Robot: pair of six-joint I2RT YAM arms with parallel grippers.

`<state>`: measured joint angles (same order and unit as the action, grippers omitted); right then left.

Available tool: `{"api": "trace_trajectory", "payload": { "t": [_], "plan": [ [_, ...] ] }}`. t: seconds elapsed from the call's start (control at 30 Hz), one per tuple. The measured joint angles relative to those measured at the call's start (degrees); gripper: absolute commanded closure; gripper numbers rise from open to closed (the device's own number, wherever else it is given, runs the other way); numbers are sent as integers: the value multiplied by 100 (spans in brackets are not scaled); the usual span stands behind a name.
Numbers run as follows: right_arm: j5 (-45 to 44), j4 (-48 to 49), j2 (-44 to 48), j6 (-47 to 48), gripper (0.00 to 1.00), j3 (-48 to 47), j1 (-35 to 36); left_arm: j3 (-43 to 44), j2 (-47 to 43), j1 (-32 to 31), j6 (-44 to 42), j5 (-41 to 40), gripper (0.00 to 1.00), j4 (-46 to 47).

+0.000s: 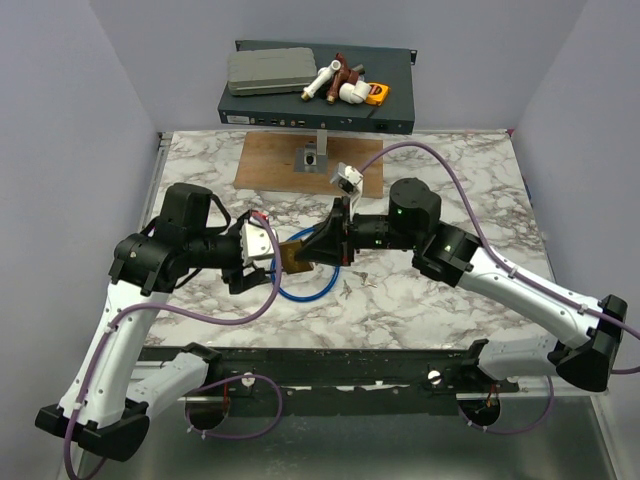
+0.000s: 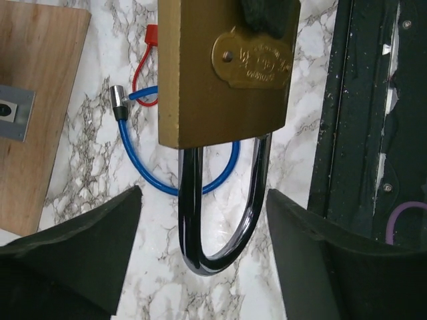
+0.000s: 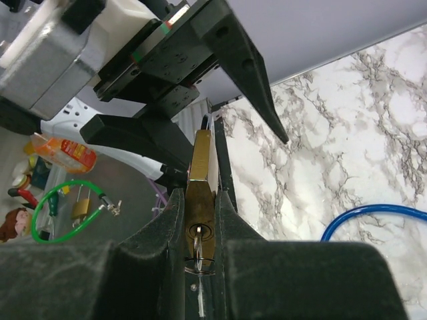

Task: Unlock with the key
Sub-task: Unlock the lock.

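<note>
Two grippers meet over marble table (image 1: pixel 420 310). Right gripper (image 3: pixel 200 197) clamped tight on brass padlock (image 2: pixel 220 73), body pinched between fingers, keyhole end facing its camera. Left gripper (image 2: pixel 203 193) wide, fingers flanking shackle (image 2: pixel 189 220), not touching. Red strap lies on table just beside plug of blue cable (image 2: pixel 125 143), part hidden behind padlock. Small silver bit at keyhole in right wrist view, looks to be the key.

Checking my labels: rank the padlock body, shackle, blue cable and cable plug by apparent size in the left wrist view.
1. padlock body, nearest the camera.
2. shackle and blue cable: too alike to rank.
3. cable plug.
</note>
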<state>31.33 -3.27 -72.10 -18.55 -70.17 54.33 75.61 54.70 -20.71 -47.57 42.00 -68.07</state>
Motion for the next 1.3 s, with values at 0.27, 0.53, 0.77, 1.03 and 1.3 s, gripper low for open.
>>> {"api": "trace_trajectory", "payload": {
  "t": [0.27,0.53,0.77,1.03,1.3],
  "plan": [
    [-195,227,-83,-310,99,223,-7,4,0,0,-157,-13,66,-31],
    [-385,227,-120,-800,99,289,-138,-129,-188,-4,-428,-417,92,282],
    [-601,236,-243,-1379,99,306,-219,-457,-369,-92,-623,-881,92,802],
    [-671,238,-282,-1742,99,308,-227,-527,-498,-474,-623,-1471,88,920],
    [-437,330,-297,-2643,99,625,-881,-658,-157,-802,-317,-1893,60,1329]
  ]
}}
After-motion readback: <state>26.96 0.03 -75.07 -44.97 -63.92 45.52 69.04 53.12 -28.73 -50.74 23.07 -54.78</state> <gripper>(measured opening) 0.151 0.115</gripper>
